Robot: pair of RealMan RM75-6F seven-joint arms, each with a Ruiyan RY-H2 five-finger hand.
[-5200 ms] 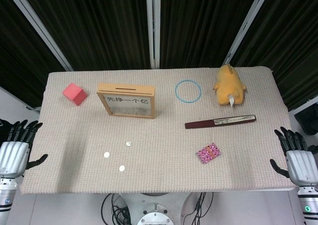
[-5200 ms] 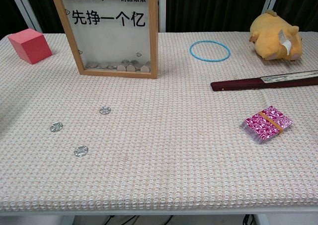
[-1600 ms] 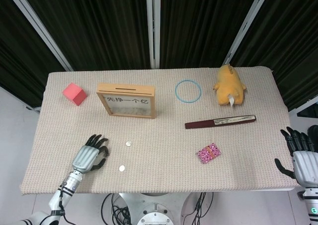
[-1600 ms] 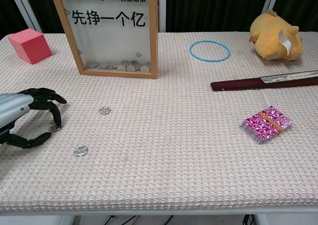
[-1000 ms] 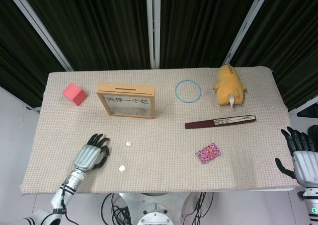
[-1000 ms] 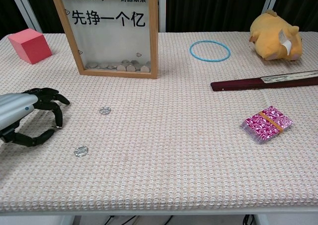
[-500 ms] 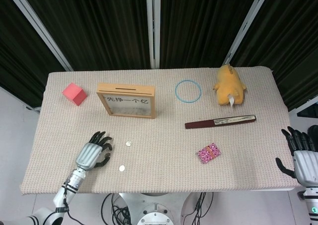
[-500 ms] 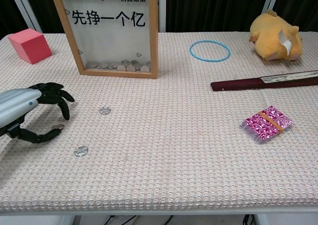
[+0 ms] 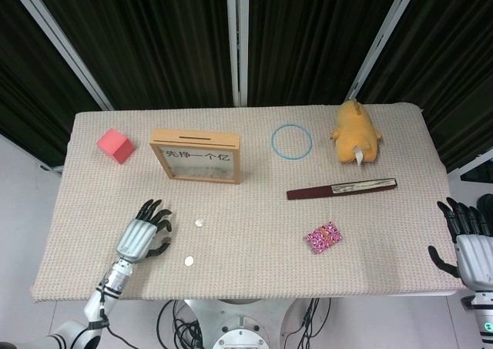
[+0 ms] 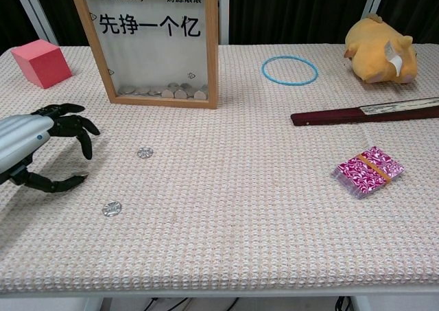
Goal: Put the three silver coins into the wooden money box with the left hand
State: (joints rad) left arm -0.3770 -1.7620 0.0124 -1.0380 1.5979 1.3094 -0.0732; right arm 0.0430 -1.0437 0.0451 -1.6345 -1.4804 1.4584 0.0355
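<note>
Inside wooden money box (image 10: 161,43): coins (image 10: 164,90).

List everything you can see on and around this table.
silver coins: 3, silver, front left; two lie free, the third is at the left hand's thumb tip, held or not I cannot tell
wooden money box: 1, light wood with a clear front, back left, upright, coins inside
cube: 1, red, far back left
ring: 1, blue, back centre
plush toy: 1, yellow, back right
folded fan: 1, dark red, right
packet: 1, pink patterned, front right
table: 1, beige woven cover
left hand: over the front left
right hand: off the right edge, fingers apart
</note>
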